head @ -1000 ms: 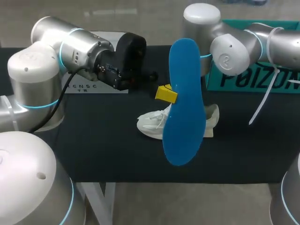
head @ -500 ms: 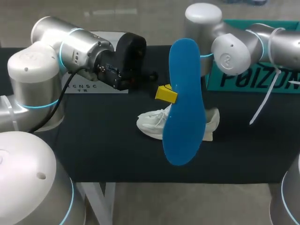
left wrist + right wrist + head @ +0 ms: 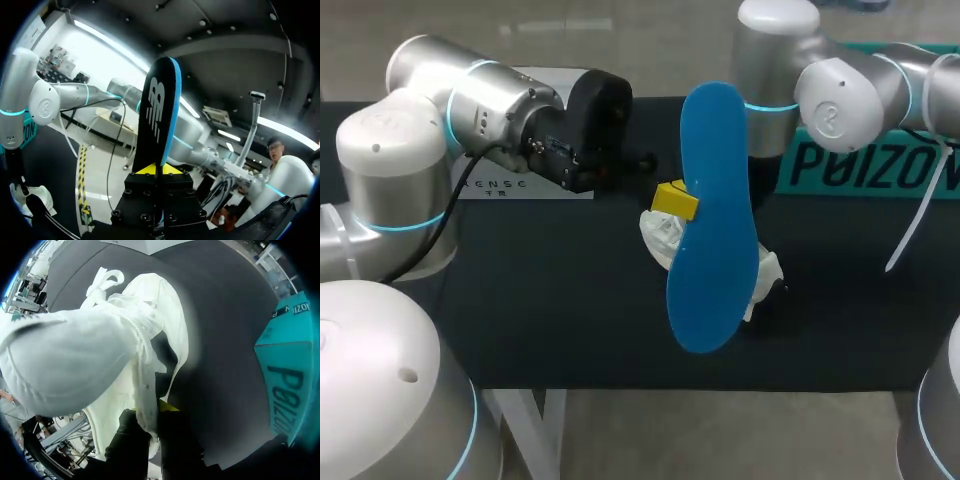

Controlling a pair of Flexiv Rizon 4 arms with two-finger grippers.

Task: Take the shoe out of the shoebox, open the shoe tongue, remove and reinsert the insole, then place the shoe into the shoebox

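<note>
While the left gripper clamps the upright blue foam insole, the right gripper pinches the white lace-up shoe. The teal cardboard shoebox stands at its two o'clock.

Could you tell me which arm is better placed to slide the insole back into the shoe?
Left arm. Its jaws are shut on the blue insole, held upright, so it can bring the insole in, while the right arm has its jaws shut on the white shoe.
</note>
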